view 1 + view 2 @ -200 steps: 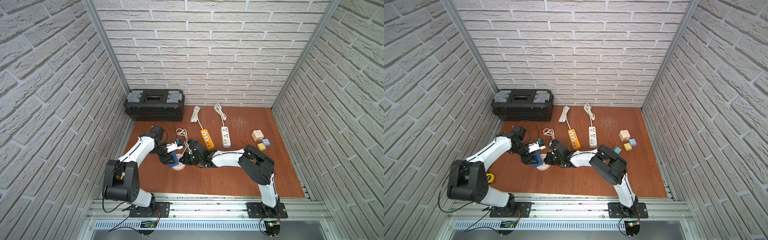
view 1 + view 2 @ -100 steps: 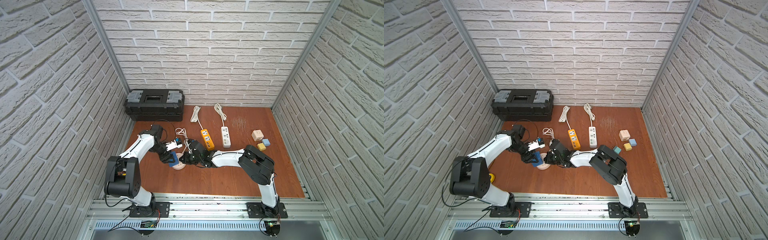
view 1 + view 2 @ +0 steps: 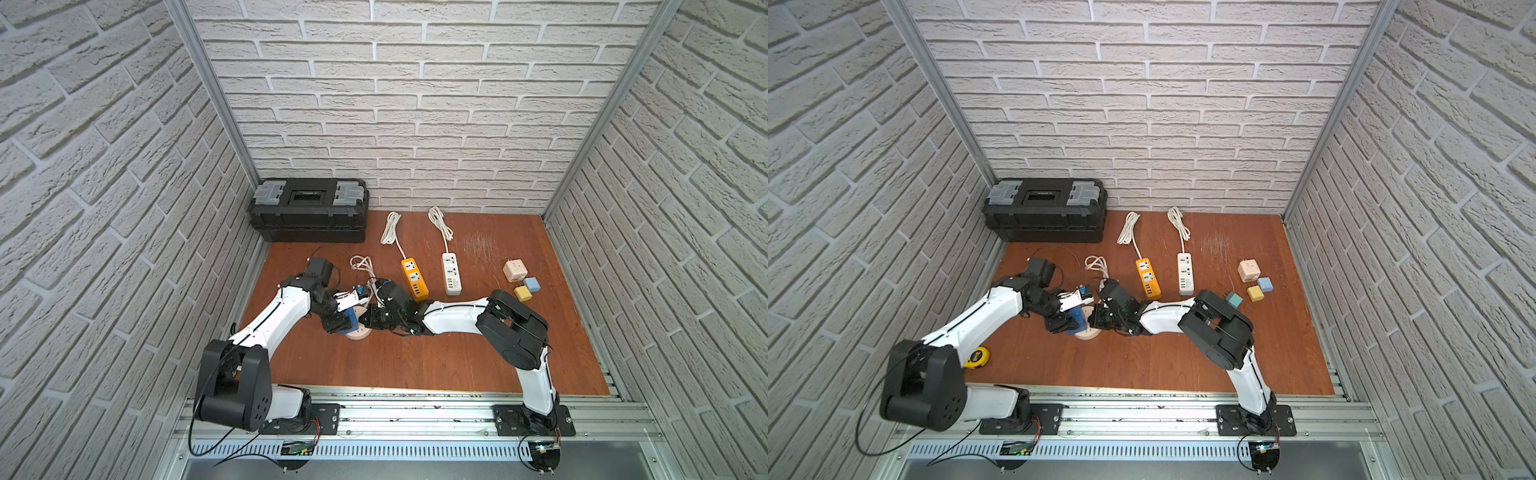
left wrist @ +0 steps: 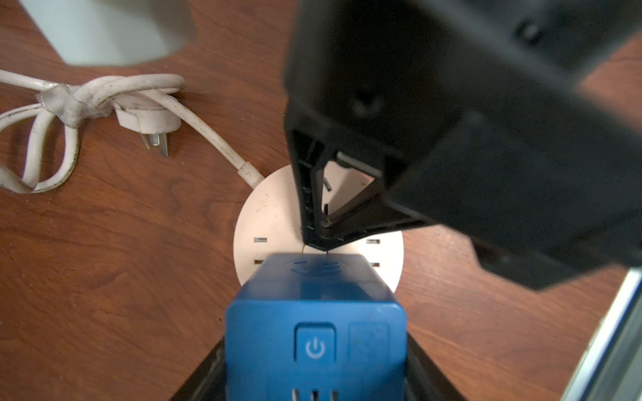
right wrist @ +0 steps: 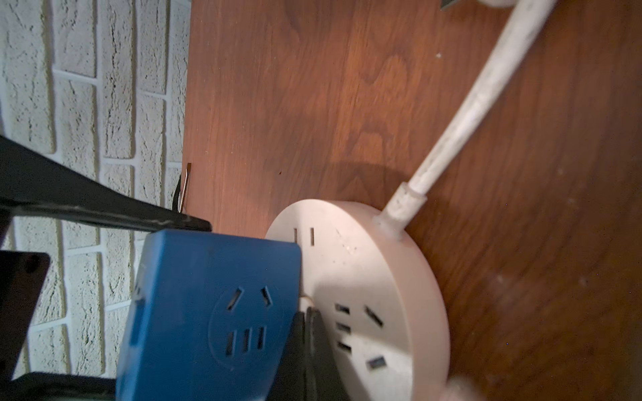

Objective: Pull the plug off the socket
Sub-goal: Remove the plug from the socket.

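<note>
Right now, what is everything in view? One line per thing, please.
toolbox: 1, black, back left corner
orange power strip: 1, orange, centre back
white power strip: 1, white, beside it
round socket: 1, pale, left of centre
blue plug: 1, blue, on round socket
cubes: 4, cream cube, pale blue cube, yellow cube, green cube, right side
tape measure: 1, yellow, front left
left hand: 1, black, shut on blue plug
right hand: 1, black, shut, tips on round socket

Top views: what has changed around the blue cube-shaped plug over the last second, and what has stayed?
The left arm shifted slightly at its shoulder. The left gripper still clamps the blue cube-shaped plug on the round white socket; the shut right gripper still rests on that socket. Nothing taken or released.
</note>
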`<state>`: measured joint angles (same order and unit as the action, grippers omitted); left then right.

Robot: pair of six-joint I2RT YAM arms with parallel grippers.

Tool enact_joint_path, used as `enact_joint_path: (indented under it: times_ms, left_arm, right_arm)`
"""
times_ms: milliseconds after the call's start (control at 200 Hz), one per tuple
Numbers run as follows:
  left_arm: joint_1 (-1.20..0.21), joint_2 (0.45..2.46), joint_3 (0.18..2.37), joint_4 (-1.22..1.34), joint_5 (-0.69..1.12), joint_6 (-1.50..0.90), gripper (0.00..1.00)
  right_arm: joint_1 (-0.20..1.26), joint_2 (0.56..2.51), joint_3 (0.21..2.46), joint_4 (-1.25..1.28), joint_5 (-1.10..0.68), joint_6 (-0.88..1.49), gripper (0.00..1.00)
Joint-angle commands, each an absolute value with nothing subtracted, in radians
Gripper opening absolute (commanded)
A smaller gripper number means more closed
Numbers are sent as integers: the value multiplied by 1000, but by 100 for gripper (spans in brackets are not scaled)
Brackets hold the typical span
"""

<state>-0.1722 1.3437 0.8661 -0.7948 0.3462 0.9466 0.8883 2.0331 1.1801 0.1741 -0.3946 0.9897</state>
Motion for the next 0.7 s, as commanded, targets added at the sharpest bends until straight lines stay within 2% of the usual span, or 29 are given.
enact_joint_path:
  times_ms: [0,215,395,525,695]
  left_arm:
    - [-166,1378,856,-830,377,897,0]
    - [-82,1485,971,-985,530,938,0]
    - [-58,1544,991,-993,530,937,0]
    - [-98,1490,933,-894,455,877,0]
    - [-200,1371,813,-697,248,825,0]
  right_arm:
    - [898,2067,1181,70,-327,995,3]
    - [900,2065,1169,19,-264,992,3]
    - [902,2079,1167,16,-253,1002,3]
    - [907,2085,1167,6,-243,1006,3]
    - [906,2091,1165,-7,-229,1012,2]
